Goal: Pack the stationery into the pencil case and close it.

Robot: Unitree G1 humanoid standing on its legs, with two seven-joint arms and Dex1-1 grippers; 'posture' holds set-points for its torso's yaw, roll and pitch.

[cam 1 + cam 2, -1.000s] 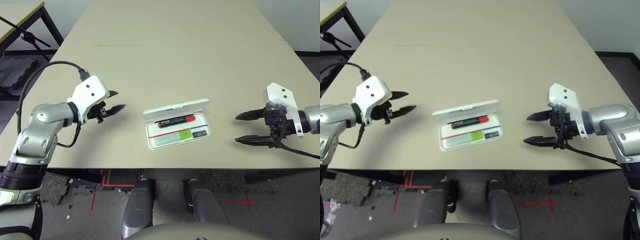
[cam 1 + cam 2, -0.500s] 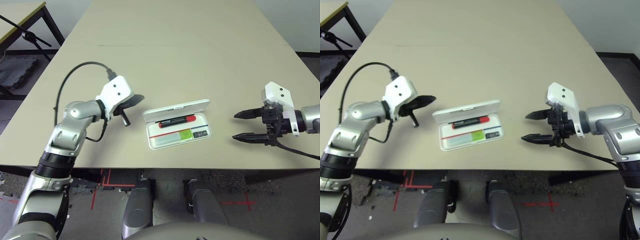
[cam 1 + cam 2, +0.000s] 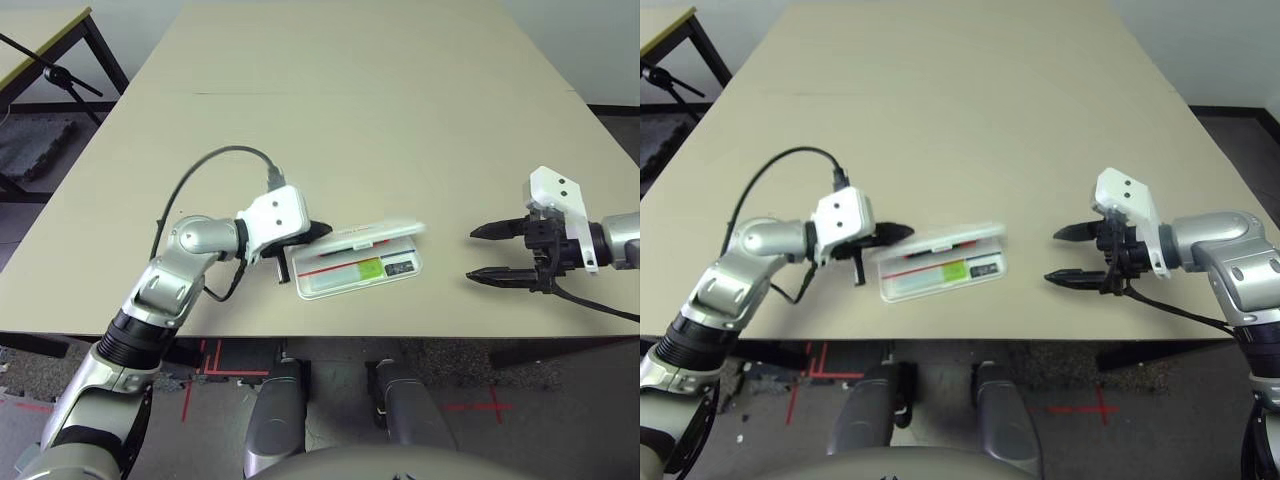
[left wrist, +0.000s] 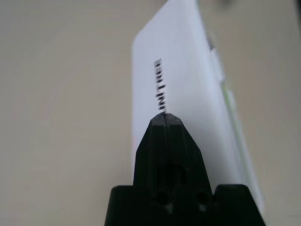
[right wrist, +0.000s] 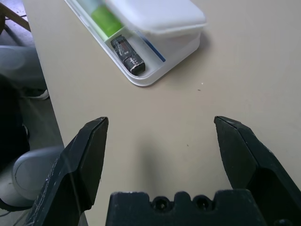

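Left arm: reaches in across the table (image 3: 360, 120) from the left, forearm angled toward the middle, wrist bent so the left gripper (image 3: 318, 231) points right and a little downward at the back of the pencil case (image 3: 357, 262).
Left gripper: fingers pressed together into one black point — nothing between them. The tip sits against the case's lid (image 3: 362, 236), at its left end.
Right arm: held out to the right of the case, well apart from it, forearm coming in from the right edge.
Right gripper (image 3: 490, 254): fingers spread wide and empty, pointing left toward the case.
Pencil case: near the front edge of the table, between the two grippers. Lid tilted forward over the tray, partly down but not shut — a gap shows along the front.
Contents: green-capped highlighter (image 3: 366, 269) and the small dark piece (image 3: 399, 268) lie in the front of the tray; a sliver of the red marker (image 3: 377, 242) shows under the lid's edge.
Left wrist view: closed fingertips (image 4: 165, 123) just below the dark logo text (image 4: 160, 86) on the lid's outer face; the text cannot be read from the head views.
Right wrist view: looks under the lid into the tray's end, with the dark piece beside the green cap.
Change: a second ago the left gripper was about half open and well left of the case, lid standing upright; now it has swung in and the lid leans over the tray. Right arm unmoved.
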